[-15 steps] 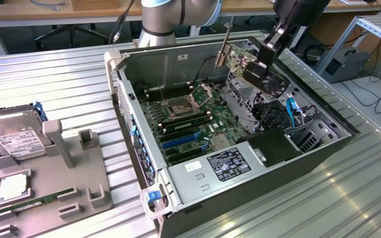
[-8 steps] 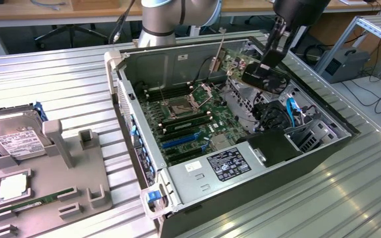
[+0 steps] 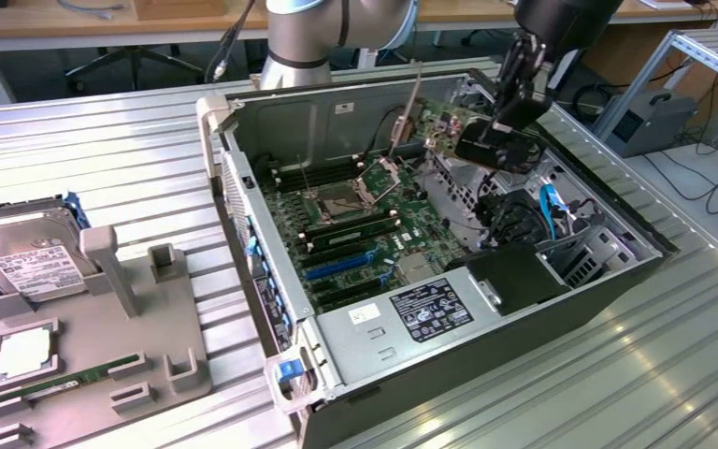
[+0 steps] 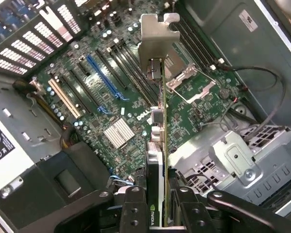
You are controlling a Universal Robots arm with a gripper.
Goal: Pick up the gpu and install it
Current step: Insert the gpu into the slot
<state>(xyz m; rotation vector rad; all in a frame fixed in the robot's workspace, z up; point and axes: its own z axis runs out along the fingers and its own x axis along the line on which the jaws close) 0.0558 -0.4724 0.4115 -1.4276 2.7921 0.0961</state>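
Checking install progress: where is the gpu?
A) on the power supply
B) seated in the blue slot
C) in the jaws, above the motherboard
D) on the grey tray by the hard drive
C: the jaws are shut on the gpu, which hangs clear above the motherboard; the blue slot is bare.

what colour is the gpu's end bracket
Plain silver metal bracket on the thin dark gpu; best in the wrist view.
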